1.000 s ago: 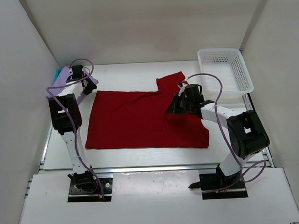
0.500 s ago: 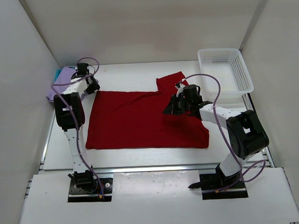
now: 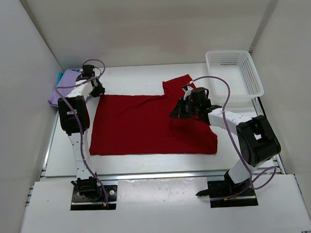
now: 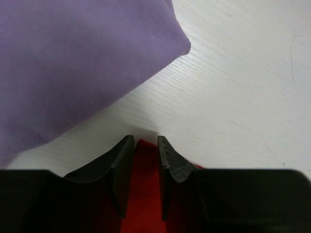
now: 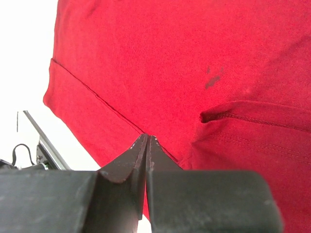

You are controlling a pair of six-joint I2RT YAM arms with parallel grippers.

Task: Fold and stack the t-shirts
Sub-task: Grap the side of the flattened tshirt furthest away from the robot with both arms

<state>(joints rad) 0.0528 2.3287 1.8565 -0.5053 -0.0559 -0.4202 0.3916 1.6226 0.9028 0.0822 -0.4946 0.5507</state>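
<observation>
While the left arm point(image 3: 72, 113) reaches far, right gripper point(image 5: 146, 137) hovers over red t-shirt point(image 3: 138, 128).

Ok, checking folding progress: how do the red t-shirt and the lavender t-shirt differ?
The red t-shirt lies spread open in the middle, one sleeve showing; the lavender t-shirt is a compact bundle at the far-left corner. The red one covers far more area than the lavender. Both are plain cloth.

White table point(image 3: 128, 79): red t-shirt point(image 3: 140, 127) spread centre, lavender t-shirt point(image 3: 60, 92) far-left, basket point(image 3: 233, 75) far-right
</observation>
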